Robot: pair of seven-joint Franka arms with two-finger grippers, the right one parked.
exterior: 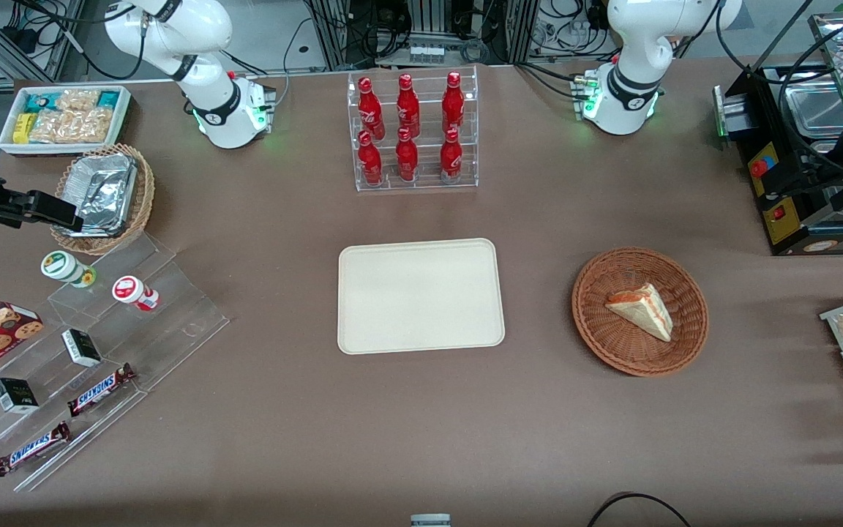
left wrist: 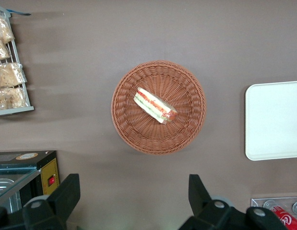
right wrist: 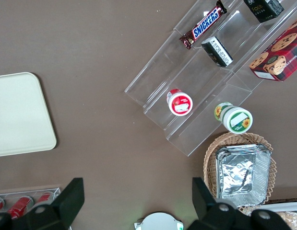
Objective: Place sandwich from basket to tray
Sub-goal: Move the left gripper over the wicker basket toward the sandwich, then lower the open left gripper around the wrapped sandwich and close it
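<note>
The fingers (left wrist: 66,194) of the left arm's gripper (left wrist: 134,196) stand spread wide with nothing between them, hanging high above bare brown table (left wrist: 138,28) with the basket in sight below. In this wrist view the sandwich (left wrist: 155,105) lies on its side in the middle of the round reddish-brown wicker basket (left wrist: 186,129), its red and green filling layers showing along the cut face, and the cream tray (left wrist: 275,120) lies well apart from the basket, bare. In the front view the gripper itself is partly in sight at the right edge; the sandwich (exterior: 642,310) rests inside the basket (exterior: 604,329), which sits toward the working arm's end of the table, level with the tray (exterior: 420,296) at the table's centre. A clear rack of red bottles (exterior: 410,130) stands farther from the camera than the tray. The parked arm's wrist view shows a corner of the tray (right wrist: 21,115), bare, beside stepped clear shelves of snacks (right wrist: 206,91). The task looks to be at its start: the reach to the basket is the step in hand. The next move likely calls for descending over the wedge, with the fingers turned to span its narrow width across the bread faces, and closing gently, since soft bread may crush or the layers may slide.
</note>
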